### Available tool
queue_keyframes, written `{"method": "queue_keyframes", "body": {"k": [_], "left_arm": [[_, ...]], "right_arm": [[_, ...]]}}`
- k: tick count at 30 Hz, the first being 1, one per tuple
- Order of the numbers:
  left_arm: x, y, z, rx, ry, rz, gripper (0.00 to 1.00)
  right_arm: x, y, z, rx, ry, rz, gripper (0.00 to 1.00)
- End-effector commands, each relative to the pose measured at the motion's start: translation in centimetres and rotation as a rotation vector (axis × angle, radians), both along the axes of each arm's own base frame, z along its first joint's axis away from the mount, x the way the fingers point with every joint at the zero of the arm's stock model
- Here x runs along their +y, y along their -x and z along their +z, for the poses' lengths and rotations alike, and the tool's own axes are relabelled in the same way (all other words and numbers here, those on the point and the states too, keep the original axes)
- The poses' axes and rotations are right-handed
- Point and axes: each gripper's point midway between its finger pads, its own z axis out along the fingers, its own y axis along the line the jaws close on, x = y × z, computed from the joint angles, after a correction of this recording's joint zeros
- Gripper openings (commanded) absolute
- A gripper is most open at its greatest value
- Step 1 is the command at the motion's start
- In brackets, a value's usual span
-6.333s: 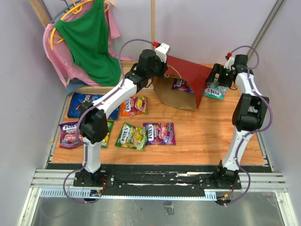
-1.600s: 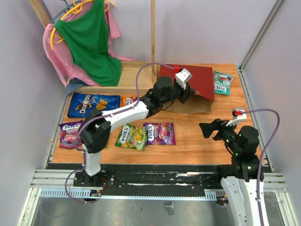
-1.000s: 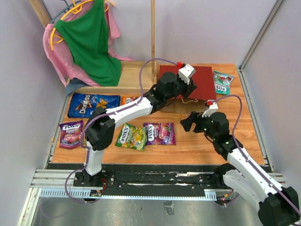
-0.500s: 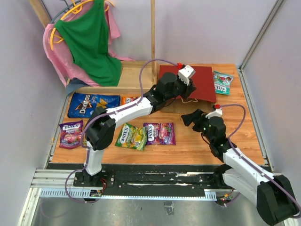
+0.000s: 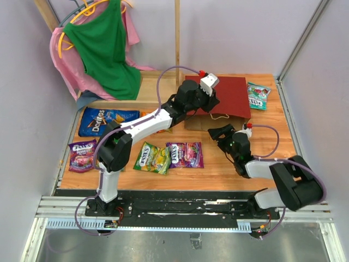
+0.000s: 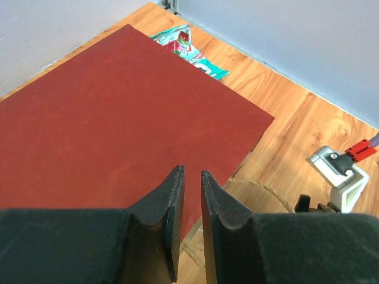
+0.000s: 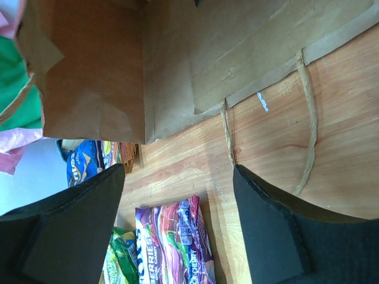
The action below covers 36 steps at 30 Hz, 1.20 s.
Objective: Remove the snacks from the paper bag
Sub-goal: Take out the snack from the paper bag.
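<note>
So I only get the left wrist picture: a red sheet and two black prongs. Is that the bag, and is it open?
Observer: Yes; in the right wrist view the bag shows a brown mouth, its cord handles lying on the table.
Visitor: Any snacks out?
Observer: From above, Doritos and candy packs lie left of it.
Visitor: The other arm?
Observer: Its pincer is open, just before the mouth.

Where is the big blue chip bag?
In the top view, the blue Doritos bag lies flat on the left side of the table, in front of the hanging green shirt and beyond the purple candy packet.
</note>
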Motion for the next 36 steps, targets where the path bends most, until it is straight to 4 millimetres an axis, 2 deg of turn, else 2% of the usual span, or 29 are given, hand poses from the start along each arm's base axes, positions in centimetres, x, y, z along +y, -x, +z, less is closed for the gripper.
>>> {"method": "queue_keyframes", "body": {"k": [1, 8, 16, 19, 23, 24, 25, 27, 30, 34, 36], "left_arm": [[0.4, 0.1, 1.6, -0.044, 0.004, -0.007, 0.22], [0.7, -1.3, 2.3, -0.069, 0.0, 0.022, 0.22], [0.7, -2.9, 3.9, -0.104, 0.013, 0.062, 0.23], [0.6, -3.2, 3.9, -0.108, 0.01, 0.064, 0.23], [0.9, -2.8, 3.2, -0.1, -0.015, 0.057, 0.23], [1.1, -2.5, 3.0, -0.099, -0.027, 0.05, 0.26], [1.2, -2.2, 2.8, -0.098, -0.04, 0.037, 0.38], [1.6, -1.1, 2.5, -0.1, -0.071, -0.002, 0.7], [2.7, 2.3, 2.4, -0.157, -0.097, -0.124, 0.97], [4.7, 6.2, 2.7, -0.274, -0.098, -0.227, 1.0], [5.1, 7.7, 2.8, -0.309, -0.101, -0.284, 1.0]], "right_arm": [[1.7, -1.6, 2.9, -0.11, -0.152, 0.007, 0.75], [1.7, -3.1, 3.5, -0.166, -0.229, -0.042, 0.76], [0.6, -4.6, 2.3, -0.155, -0.274, -0.158, 0.81], [0.5, -5.3, 2.0, -0.141, -0.298, -0.187, 0.8], [0.4, -6.2, 2.7, -0.171, -0.313, -0.215, 0.77], [0.3, -6.4, 2.8, -0.175, -0.312, -0.223, 0.76], [0.2, -6.5, 2.8, -0.176, -0.31, -0.231, 0.76], [0.2, -6.6, 2.9, -0.18, -0.312, -0.233, 0.76], [0.1, -6.2, 2.7, -0.176, -0.315, -0.228, 0.76], [-0.3, -5.2, 2.1, -0.166, -0.316, -0.23, 0.77], [-0.3, -4.8, 1.6, -0.152, -0.314, -0.225, 0.77]]}}
